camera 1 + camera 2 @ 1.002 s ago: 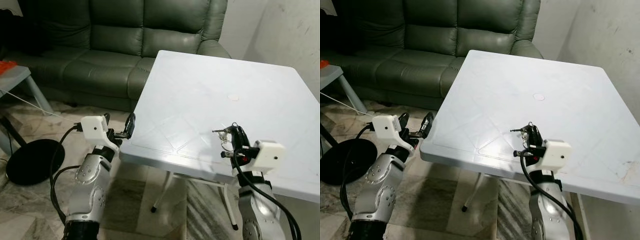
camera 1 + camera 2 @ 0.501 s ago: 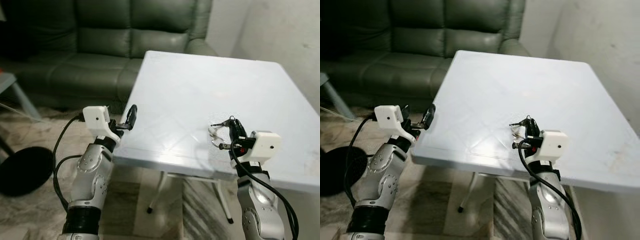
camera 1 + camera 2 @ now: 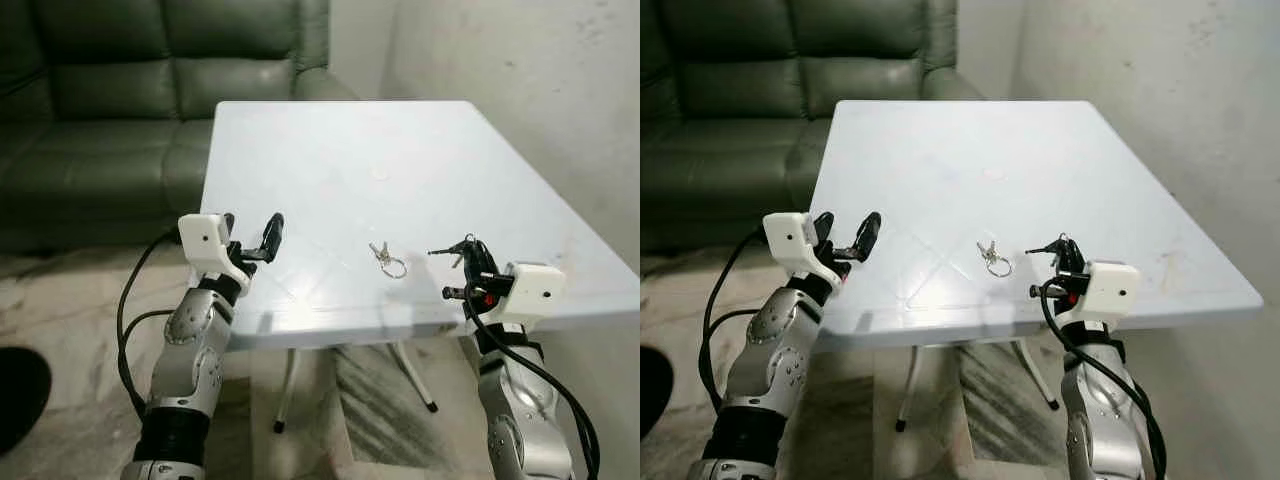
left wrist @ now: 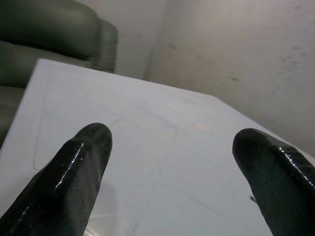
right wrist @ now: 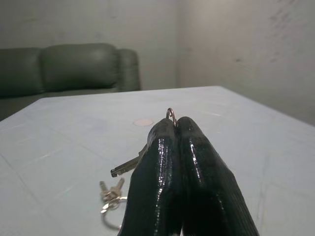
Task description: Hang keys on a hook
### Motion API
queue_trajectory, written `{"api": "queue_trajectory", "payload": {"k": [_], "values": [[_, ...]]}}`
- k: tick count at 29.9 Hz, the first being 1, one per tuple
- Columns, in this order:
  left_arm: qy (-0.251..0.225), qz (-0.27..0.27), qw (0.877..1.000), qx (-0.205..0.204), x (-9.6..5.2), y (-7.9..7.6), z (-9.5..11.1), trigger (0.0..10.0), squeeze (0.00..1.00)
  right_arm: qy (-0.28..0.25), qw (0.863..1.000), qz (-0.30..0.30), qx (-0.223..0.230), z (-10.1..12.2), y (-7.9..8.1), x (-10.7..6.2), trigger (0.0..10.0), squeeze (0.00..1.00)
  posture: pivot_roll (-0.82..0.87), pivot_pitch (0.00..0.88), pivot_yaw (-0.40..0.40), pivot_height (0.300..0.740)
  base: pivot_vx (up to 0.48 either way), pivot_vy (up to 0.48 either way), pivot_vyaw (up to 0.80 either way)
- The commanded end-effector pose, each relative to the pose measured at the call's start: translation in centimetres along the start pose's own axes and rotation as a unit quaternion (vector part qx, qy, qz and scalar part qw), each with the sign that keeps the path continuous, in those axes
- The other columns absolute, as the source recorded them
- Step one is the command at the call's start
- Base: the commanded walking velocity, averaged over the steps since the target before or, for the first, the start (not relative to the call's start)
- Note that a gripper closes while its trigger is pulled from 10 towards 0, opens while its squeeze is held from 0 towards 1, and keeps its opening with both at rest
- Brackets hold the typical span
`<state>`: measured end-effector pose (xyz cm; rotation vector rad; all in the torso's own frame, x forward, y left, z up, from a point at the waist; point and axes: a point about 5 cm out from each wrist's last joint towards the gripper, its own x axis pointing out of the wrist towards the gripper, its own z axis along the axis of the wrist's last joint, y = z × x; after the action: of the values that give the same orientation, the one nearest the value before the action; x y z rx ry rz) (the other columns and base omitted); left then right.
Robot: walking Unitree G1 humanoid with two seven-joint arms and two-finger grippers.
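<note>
1. The right gripper (image 3: 470, 262) has its jaws clenched on a small bunch of keys (image 5: 129, 165), pinching it by the ring (image 5: 171, 114), which pokes out just past the fingertips in the right wrist view. It holds them just above the near right part of the white desk (image 3: 420, 160).
2. A second key bunch (image 3: 386, 258) lies flat on the desk, a bit to the left of that gripper.
3. The held keys look light, hard and slick metal, so they'll probably swing and jingle rather than stay put. The ring seems the sensible place to hold, since that's the bit that goes over a hook.
4. One key blade sticks out sideways toward the robot's left, roughly level, so that's the long axis.
5. The left gripper (image 3: 250, 238) hovers at the desk's near left edge, jaws spread wide with nothing between them.
6. There's a green sofa (image 3: 110, 90) behind the desk.
</note>
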<state>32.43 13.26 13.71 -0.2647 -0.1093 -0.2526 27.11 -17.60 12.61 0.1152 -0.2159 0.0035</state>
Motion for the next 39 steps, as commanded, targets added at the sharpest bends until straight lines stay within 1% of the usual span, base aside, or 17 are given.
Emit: {"api": "queue_trajectory", "payload": {"k": [1, 4, 10, 13, 19, 21, 39], "values": [[-0.004, 0.002, 1.0, 0.003, 0.16, 0.28, 0.33, 10.0, 0.0, 0.0, 1.0, 0.007, 0.003, -0.01, 0.35, 0.16, 10.0, 0.0, -0.03, 0.0, -0.039, 0.74, 0.0, 0.48, -0.77], [-0.002, 0.004, 1.0, 0.004, 0.17, 0.32, 0.27, 10.0, 0.0, 0.0, 1.0, 0.006, 0.004, -0.05, 0.38, 0.15, 10.0, 0.0, -0.03, 0.0, -0.039, 0.74, 0.0, 0.396, -0.77], [0.012, 0.014, 1.0, 0.006, 0.18, 0.33, -0.08, 10.0, 0.0, 0.001, 1.0, 0.007, 0.005, -0.06, 0.43, 0.05, 10.0, 0.0, -0.03, 0.0, -0.04, 0.74, 0.0, 0.0, -0.77], [0.017, 0.01, 1.0, 0.005, 0.15, 0.18, -0.28, 10.0, 0.0, 0.002, 1.0, 0.009, 0.004, -0.06, 0.46, -0.01, 10.0, 0.0, -0.03, 0.0, -0.041, 0.74, 0.0, 0.0, -0.77], [0.016, 0.011, 1.0, 0.001, 0.08, 0.14, -0.3, 10.0, 0.0, 0.004, 1.0, 0.008, 0.004, -0.1, 0.42, -0.02, 10.0, 0.0, -0.03, 0.0, -0.043, 0.74, 0.0, 0.0, -0.77], [0.019, 0.012, 1.0, 0.006, 0.08, 0.1, -0.35, 10.0, 0.0, 0.003, 1.0, 0.008, 0.004, -0.07, 0.43, -0.05, 10.0, 0.0, -0.03, 0.0, -0.043, 0.74, 0.0, 0.0, -0.77], [0.028, 0.009, 1.0, 0.005, 0.13, -0.16, -0.49, 10.0, 0.0, 0.005, 1.0, 0.004, 0.005, 0.01, 0.42, -0.04, 10.0, 0.0, -0.04, 0.0, -0.042, 0.74, 0.0, 0.0, -0.77]]}}
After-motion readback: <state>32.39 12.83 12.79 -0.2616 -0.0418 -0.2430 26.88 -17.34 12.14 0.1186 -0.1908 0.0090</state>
